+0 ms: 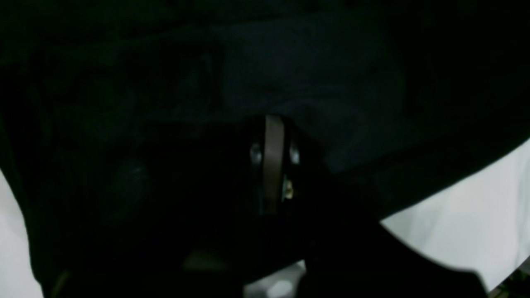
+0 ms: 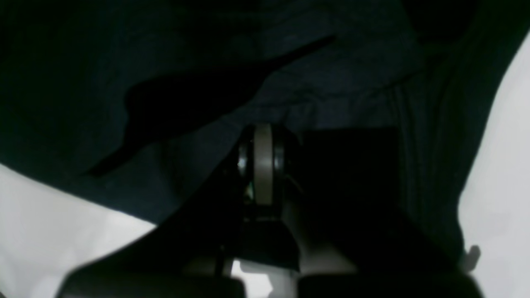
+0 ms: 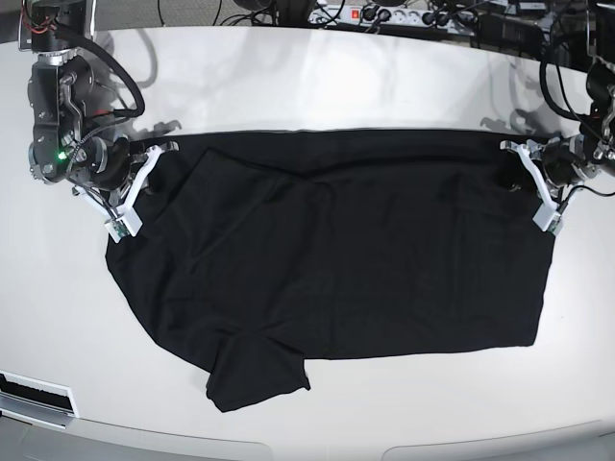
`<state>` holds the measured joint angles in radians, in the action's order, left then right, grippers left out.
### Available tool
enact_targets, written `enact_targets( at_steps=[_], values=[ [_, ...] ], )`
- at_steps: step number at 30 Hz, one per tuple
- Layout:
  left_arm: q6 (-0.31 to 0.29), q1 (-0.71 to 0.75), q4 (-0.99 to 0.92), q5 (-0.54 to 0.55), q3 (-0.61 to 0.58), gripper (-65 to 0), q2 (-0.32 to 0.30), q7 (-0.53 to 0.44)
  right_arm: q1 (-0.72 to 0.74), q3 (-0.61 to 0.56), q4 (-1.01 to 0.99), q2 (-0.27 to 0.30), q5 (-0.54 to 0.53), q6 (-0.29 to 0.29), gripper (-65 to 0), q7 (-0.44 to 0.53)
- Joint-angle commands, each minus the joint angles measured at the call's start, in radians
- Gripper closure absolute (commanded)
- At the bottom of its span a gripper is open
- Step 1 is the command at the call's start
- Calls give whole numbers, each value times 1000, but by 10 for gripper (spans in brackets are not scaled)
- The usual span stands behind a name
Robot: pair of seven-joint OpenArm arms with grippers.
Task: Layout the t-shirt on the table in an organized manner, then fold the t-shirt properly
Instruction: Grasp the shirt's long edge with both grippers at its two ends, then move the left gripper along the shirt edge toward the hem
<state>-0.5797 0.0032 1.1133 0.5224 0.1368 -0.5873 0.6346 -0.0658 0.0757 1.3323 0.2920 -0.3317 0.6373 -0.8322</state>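
Right gripper (image 3: 133,187), at the left of the base view, is clenched on the upper-left corner of the t-shirt (image 3: 336,259), its white fingers angled down toward the lower left and touching the fabric edge. Its wrist view confirms this: the jaws are pressed together with dark cloth (image 2: 331,82) bunched directly ahead of them, and white table (image 2: 49,215) showing at the lower left and far right of that frame.

Moving rightward, the t-shirt lies spread across the middle of the table (image 3: 317,86), roughly flat but not squared. Its top edge runs nearly straight between the two grippers. A fold line crosses the upper-left part of the cloth. One sleeve (image 3: 255,375) projects from the lower edge toward the bottom of the frame, left of centre. The right edge runs straight down to a clean lower-right corner.

Left gripper (image 3: 541,187), at the right of the base view, is likewise clenched on the shirt's upper-right corner, white fingers pointing downward along the cloth edge. In its wrist view the closed jaws sit against dark fabric (image 1: 310,74) filling most of the frame, with table (image 1: 476,223) visible at the lower right.

Cables and a power strip (image 3: 384,14) lie along the far edge, top of the frame.
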Motion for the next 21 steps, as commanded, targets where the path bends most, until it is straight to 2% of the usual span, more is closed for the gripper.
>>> enact_targets(
  at_steps=[1, 7, 12, 16, 21],
  values=[
    [3, 1, 6, -29, 0, 0, -17, 58, -13, 3, 8, 15, 15, 0, 0, -50],
    [-12, 76, 6, 68, 0, 0, -65, 77, -163, 3, 124, 58, 14, -34, 0, -51],
    [-34, 171, 16, 139, 0, 0, -74, 107, -277, 3, 238, 57, 16, -58, 0, -51],
    [-34, 246, 31, 141, 0, 0, -85, 102, -346, 3, 295, 57, 16, -80, 0, -53],
    [-33, 316, 89, 138, 4, 0, -99, 107, -422, 3, 363, 57, 23, -80, 0, -73]
  ],
)
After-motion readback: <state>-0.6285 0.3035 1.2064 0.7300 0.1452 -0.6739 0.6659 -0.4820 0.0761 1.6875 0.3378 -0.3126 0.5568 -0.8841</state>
